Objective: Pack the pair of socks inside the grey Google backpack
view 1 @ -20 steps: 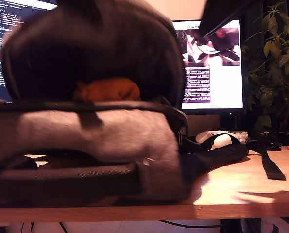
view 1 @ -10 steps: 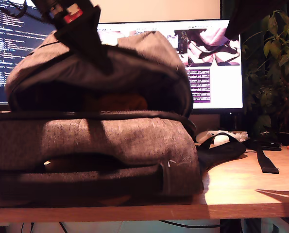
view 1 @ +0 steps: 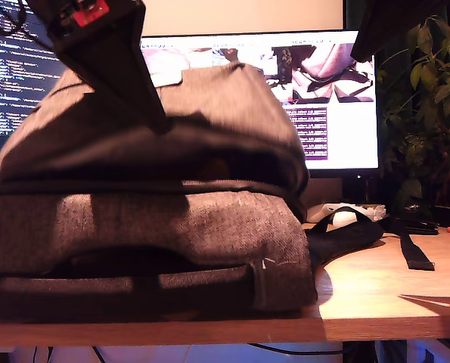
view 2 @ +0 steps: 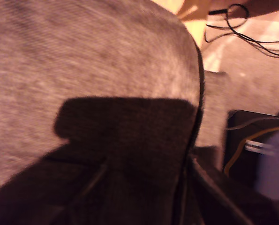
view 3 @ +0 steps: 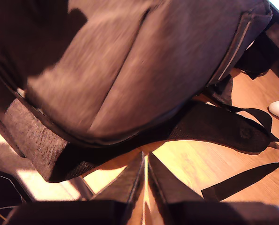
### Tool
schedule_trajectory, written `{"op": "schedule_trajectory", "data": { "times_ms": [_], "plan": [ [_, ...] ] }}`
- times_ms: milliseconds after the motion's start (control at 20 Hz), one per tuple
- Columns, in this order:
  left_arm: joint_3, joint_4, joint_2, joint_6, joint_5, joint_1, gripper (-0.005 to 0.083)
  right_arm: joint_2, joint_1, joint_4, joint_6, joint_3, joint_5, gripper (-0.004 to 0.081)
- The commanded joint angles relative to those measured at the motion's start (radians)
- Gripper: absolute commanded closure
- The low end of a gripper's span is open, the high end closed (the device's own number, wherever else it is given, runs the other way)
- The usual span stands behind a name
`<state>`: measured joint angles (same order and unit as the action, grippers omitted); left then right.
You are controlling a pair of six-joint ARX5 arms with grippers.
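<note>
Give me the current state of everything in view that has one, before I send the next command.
grey Google backpack: lying on the desk, flap pressed down, nearly shut, narrow gap left.
pair of socks: inside, only an orange sliver shows in the gap.
arm: resting on the flap; claw state cannot be told.
my second claw: shut, empty, above the desk beside the backpack.
monitor: switched on.
black strap: slack on the desk.

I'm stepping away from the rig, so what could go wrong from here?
The grey Google backpack sits near the front edge of the table; an arm pressing its flap might slide it off. The pair of socks shows as an orange sliver in the unclosed gap and could slip out. The black strap near my second gripper may snag.
</note>
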<state>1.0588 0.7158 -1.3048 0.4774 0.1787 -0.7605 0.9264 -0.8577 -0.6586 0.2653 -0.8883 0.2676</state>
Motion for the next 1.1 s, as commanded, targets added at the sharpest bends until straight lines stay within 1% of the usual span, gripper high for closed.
{"op": "schedule_trajectory", "data": {
  "times_ms": [0, 50, 100, 150, 200, 250, 300, 400, 450, 500, 550, 600, 650, 700, 750, 850, 1050],
  "plan": [
    [0.016, 0.010, 0.025, -0.007, 0.005, -0.015, 0.0295, -0.003, 0.003, 0.006, -0.006, -0.004, -0.005, 0.0778],
    [0.021, 0.026, 0.037, -0.007, 0.005, -0.020, 0.0297, -0.003, 0.004, 0.009, -0.012, -0.004, -0.004, 0.0778],
    [0.023, 0.043, 0.053, -0.007, 0.005, -0.025, 0.0309, -0.002, 0.012, 0.021, -0.049, -0.004, -0.004, 0.0778],
    [0.023, 0.053, 0.068, -0.007, 0.006, -0.031, 0.0354, -0.002, 0.024, 0.038, -0.095, -0.004, -0.005, 0.0778],
    [0.023, 0.061, 0.085, -0.027, 0.006, -0.035, 0.0440, 0.002, 0.040, 0.063, -0.122, -0.004, -0.005, 0.0778],
    [0.023, 0.067, 0.098, -0.033, 0.005, -0.035, 0.0579, 0.006, 0.057, 0.103, -0.143, -0.004, -0.004, 0.0779],
    [0.023, 0.072, 0.110, -0.032, 0.005, -0.034, 0.0759, 0.012, 0.077, 0.155, -0.166, -0.004, -0.005, 0.0779],
    [0.023, 0.021, 0.125, -0.034, -0.005, -0.023, 0.0797, 0.022, 0.124, 0.291, -0.165, -0.004, -0.007, 0.0779],
    [0.023, -0.024, 0.129, -0.034, -0.009, -0.005, 0.0797, 0.029, 0.150, 0.362, -0.165, -0.004, -0.007, 0.0779],
    [0.023, -0.078, 0.135, -0.058, -0.026, 0.019, 0.0797, 0.039, 0.172, 0.438, -0.165, -0.004, -0.009, 0.0779],
    [0.023, -0.131, 0.140, -0.058, -0.041, 0.047, 0.0797, 0.048, 0.208, 0.502, -0.165, -0.004, -0.023, 0.0779],
    [0.023, -0.188, 0.140, -0.124, -0.046, 0.076, 0.0797, 0.060, 0.238, 0.557, -0.165, -0.004, -0.039, 0.0779],
    [0.023, -0.240, 0.140, -0.124, -0.050, 0.106, 0.0797, 0.068, 0.272, 0.608, -0.164, -0.003, -0.059, 0.0779],
    [0.023, -0.288, 0.140, -0.175, -0.058, 0.136, 0.0797, 0.078, 0.309, 0.647, -0.164, -0.003, -0.075, 0.0779],
    [0.023, -0.330, 0.141, -0.207, -0.067, 0.169, 0.0797, 0.085, 0.346, 0.669, -0.164, -0.003, -0.092, 0.0779],
    [0.023, -0.401, 0.142, -0.230, -0.069, 0.240, 0.0797, 0.093, 0.410, 0.708, -0.164, 0.000, -0.128, 0.0779],
    [0.021, -0.456, 0.142, -0.270, -0.069, 0.377, 0.0797, 0.094, 0.570, 0.712, -0.164, 0.008, -0.186, 0.0779]
  ]
}}
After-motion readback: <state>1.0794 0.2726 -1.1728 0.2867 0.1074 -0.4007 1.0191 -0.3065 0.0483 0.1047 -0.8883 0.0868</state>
